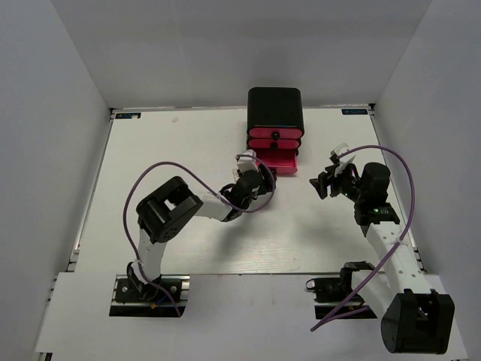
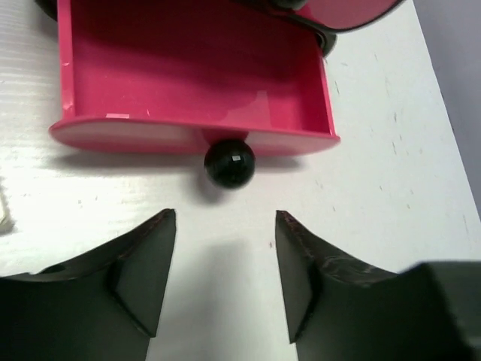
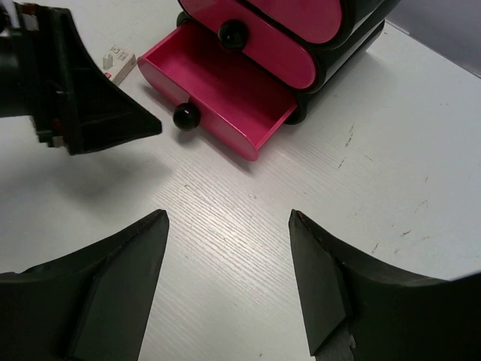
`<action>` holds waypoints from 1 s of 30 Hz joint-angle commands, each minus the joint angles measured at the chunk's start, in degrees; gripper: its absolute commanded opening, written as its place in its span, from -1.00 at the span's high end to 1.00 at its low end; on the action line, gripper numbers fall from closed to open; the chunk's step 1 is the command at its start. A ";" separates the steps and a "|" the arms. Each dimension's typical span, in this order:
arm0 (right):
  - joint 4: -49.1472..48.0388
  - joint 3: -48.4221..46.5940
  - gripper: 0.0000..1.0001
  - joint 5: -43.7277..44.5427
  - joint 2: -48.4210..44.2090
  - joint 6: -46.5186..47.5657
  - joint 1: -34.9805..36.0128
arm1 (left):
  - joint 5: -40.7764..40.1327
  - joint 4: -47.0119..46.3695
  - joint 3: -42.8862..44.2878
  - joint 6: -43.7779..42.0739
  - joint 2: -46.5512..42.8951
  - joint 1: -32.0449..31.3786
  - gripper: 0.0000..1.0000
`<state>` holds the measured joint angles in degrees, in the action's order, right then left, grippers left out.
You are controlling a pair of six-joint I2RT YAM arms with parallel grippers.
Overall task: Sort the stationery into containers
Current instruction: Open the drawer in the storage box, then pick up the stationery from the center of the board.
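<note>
The black cabinet holds the pink drawer containers, and its bottom drawer is pulled out with nothing visible inside. My left gripper is open just in front of that drawer's black knob, not touching it. A small white eraser-like block lies on the table left of the open drawer. My right gripper is open over bare table to the drawer's right, holding nothing. The markers and pens are out of view.
The two upper drawers are shut. The left gripper's body stands close to the left of the right gripper's view. White walls enclose the table at the back and both sides.
</note>
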<state>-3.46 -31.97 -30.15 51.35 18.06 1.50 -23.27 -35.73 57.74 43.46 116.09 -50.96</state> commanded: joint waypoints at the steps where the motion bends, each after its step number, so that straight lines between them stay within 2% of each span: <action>1: -2.07 0.59 -0.42 -0.43 -0.46 0.74 -0.35 | 3.13 3.64 -2.62 -3.03 -7.45 -0.54 -0.26; 3: -1.99 0.59 -0.42 -0.35 -0.46 0.83 -0.27 | 3.92 3.65 -5.87 -3.64 -10.00 -0.54 -0.19; 5: -2.16 0.59 -0.42 -0.52 -0.55 0.74 -0.35 | 3.93 3.65 -9.56 -5.66 -14.39 -0.54 0.00; 6: -1.90 0.68 -0.42 -0.44 -0.29 1.00 -0.35 | 4.54 4.17 -11.40 -7.32 -15.80 -0.02 0.33; 9: -1.90 0.59 -0.42 -0.43 -0.47 1.01 -0.35 | 2.63 10.64 -12.56 -7.34 -20.55 1.47 0.76; 10: -1.90 0.50 -0.42 -0.52 -0.46 0.92 -0.44 | 1.66 12.50 -13.26 -8.30 -21.34 2.09 0.86; 12: -1.90 0.59 -0.39 -0.43 -0.55 1.09 -0.35 | 1.03 16.19 -13.26 -8.31 -21.87 3.66 0.86; 14: -1.90 0.59 -0.39 -0.52 -0.64 1.01 -0.18 | 0.33 20.95 -11.87 -8.31 -21.87 4.72 0.23; 16: -1.90 0.59 -0.39 -0.52 -0.38 1.18 -0.35 | -0.98 25.16 -9.84 -6.91 -19.42 5.95 -0.24; 19: -1.90 0.59 -0.39 -0.44 -0.55 1.10 -0.53 | -0.99 29.04 -6.42 -6.90 -15.74 7.36 -0.36; 30: -2.16 0.50 -0.39 -0.52 -0.64 1.18 -0.53 | -1.52 32.47 3.95 -6.90 -6.06 8.95 -0.41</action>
<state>-3.44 -31.94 -30.17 51.35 18.61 1.21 -24.18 -6.20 58.57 36.40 108.51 -42.35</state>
